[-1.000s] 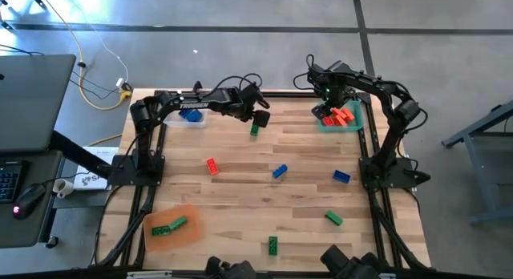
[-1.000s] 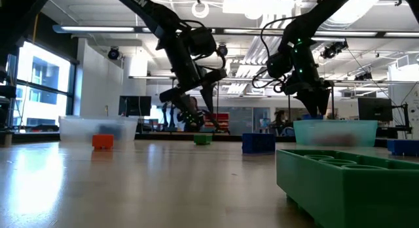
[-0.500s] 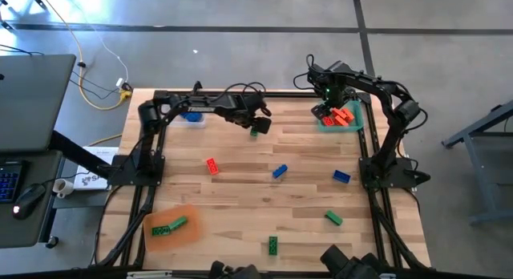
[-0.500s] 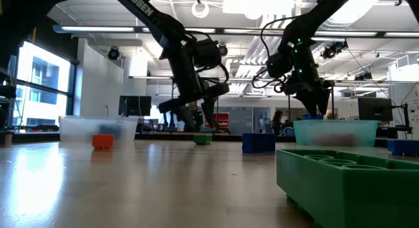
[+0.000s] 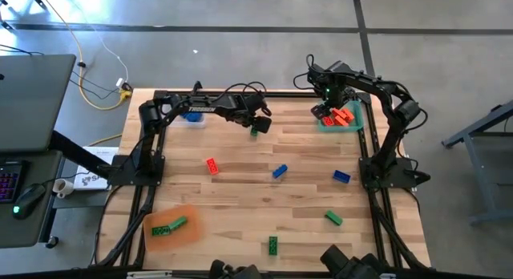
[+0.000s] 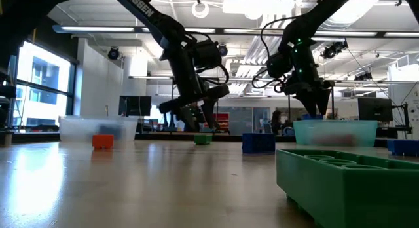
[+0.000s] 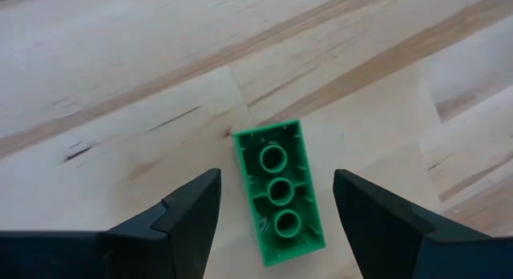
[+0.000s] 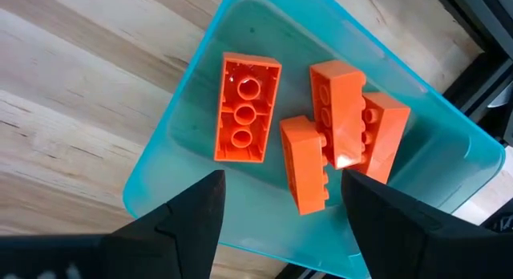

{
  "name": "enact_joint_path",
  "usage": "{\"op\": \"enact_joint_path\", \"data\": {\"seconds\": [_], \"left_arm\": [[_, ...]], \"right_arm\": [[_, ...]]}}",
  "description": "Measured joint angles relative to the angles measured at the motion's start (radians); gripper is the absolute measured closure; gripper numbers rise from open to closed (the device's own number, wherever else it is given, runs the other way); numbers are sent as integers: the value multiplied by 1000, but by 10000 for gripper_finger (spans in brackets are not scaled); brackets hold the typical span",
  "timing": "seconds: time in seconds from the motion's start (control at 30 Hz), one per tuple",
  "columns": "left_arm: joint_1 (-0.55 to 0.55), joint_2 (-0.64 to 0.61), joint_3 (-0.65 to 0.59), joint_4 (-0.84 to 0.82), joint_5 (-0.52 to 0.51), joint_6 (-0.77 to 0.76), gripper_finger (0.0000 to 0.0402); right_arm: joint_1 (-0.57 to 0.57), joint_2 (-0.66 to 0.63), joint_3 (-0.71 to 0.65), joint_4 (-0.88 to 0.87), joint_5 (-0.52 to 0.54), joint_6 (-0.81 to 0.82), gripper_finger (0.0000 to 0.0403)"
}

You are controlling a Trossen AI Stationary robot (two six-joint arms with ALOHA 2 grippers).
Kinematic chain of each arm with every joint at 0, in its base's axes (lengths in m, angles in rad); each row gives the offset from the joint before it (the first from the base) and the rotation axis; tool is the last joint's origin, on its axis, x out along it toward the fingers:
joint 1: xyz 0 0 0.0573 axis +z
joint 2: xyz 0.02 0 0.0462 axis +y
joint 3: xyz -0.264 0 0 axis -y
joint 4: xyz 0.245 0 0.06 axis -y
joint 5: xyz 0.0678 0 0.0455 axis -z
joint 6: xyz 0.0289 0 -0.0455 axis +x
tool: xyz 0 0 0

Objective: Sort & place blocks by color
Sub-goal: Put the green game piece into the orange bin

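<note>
Left gripper (image 7: 272, 207) hangs spread over a green block (image 7: 280, 193) at the far middle of the bench (image 5: 240, 199), fingers either side, not touching it. The block lies underside up, its long axis running between the fingers. Step in hand: picking up this green block. Next move, as I judge it: drop until the fingers flank its long sides, pinch, lift, carry to the orange tray (image 5: 171, 226) at the near left corner, where green blocks already lie.

Right gripper (image 8: 280, 203) is spread too, holding nothing, above the teal tray (image 8: 184, 111) with four orange blocks (image 8: 244, 109) in it.

Loose on the bench: one red block (image 5: 212, 166), two blue (image 5: 279, 171), two more green (image 5: 333, 218).

Versus a second ago: the left gripper has come over the green block and dropped closer; in the last half second it hardly moved. Right arm unchanged.
</note>
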Motion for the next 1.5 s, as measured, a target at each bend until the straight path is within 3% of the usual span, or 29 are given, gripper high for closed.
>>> {"op": "enact_joint_path", "data": {"seconds": [0.5, 0.8, 1.13, 1.5], "left_arm": [[-10, 64, 0, 25, 3, 65, 180], [-10, 62, 1, 17, 14, 216, 297], [-7, 33, 0, -27, 65, 303, 298], [-34, -147, 0, -238, 68, 441, 298]], "right_arm": [[0, 0, 0, 0, -5, 16, 167], [0, 0, 0, -2, 5, 8, 167], [4, -55, 0, -21, 7, 36, 167], [113, -201, 0, -19, -8, 106, 167]]}}
